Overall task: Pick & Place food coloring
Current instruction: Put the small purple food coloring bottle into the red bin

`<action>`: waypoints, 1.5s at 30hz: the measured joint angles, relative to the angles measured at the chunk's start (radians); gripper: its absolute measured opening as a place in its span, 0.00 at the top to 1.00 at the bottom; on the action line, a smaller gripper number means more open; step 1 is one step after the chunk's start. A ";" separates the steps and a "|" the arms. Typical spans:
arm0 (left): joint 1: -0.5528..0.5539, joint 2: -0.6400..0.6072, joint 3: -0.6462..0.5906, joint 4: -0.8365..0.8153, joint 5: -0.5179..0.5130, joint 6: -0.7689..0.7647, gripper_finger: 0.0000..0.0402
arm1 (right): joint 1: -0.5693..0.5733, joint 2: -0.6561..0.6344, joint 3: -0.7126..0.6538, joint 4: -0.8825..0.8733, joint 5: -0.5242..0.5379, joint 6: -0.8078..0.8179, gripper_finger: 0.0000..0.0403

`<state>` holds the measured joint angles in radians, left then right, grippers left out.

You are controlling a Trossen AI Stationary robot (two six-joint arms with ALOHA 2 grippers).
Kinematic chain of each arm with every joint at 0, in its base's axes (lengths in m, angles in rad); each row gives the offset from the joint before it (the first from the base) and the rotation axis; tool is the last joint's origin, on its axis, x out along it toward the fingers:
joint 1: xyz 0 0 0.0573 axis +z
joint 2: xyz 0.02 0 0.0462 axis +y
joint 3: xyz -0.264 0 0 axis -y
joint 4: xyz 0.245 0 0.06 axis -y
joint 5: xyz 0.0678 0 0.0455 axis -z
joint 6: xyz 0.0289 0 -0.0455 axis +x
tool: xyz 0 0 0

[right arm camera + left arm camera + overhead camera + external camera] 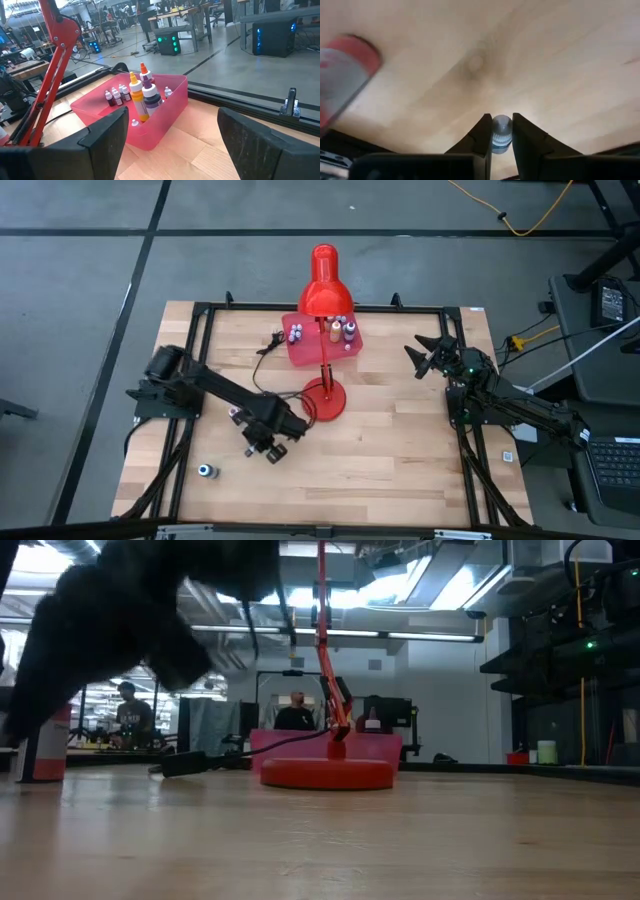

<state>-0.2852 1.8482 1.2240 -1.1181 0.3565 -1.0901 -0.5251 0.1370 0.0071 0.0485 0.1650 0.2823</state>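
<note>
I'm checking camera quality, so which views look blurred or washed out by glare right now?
Low view: left arm is a dark blur up close, ceiling lights glare behind the lamp. Left wrist view: table washed pale, red blur at one edge, bottle soft between the fingers. High and right wrist views: evenly lit, tray sharp.

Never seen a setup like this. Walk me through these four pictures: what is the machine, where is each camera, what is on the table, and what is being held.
Two dark robot arms work at a wooden table. One camera looks down from above, one sits at table height, one rides each wrist. The left pincer is shut on a small bottle near the red lamp. The right pincer waits open at the table's right. A pink tray behind the lamp holds more bottles; another bottle lies near the front left corner.
</note>
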 joint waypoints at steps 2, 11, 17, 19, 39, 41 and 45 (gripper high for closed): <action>0.004 -0.068 0.000 -0.004 -0.046 -0.037 0.88 | 0.000 0.000 0.000 0.000 0.000 0.001 0.24; 0.075 -0.377 0.000 -0.037 -0.355 -0.116 0.89 | 0.000 0.000 0.000 0.000 0.000 0.001 0.24; 0.223 -0.543 0.001 -0.060 -0.619 0.022 0.89 | 0.000 0.000 0.000 0.000 0.000 0.000 0.24; 0.289 -0.574 0.001 -0.053 -0.678 0.106 0.89 | 0.000 0.000 0.000 0.000 0.000 0.000 0.24; 0.781 -0.457 -0.116 0.566 -0.437 0.848 0.89 | 0.000 0.000 0.000 0.000 0.000 0.001 0.24; 0.794 -0.433 -0.150 0.637 -0.401 0.884 0.89 | 0.000 0.000 0.000 0.000 0.000 0.000 0.24; 0.801 -0.371 -0.203 0.736 -0.352 0.925 0.89 | 0.000 0.000 0.000 0.000 0.000 0.001 0.24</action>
<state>0.5161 1.4770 1.0205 -0.3819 0.0049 -0.1655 -0.5251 0.1368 0.0071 0.0486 0.1650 0.2832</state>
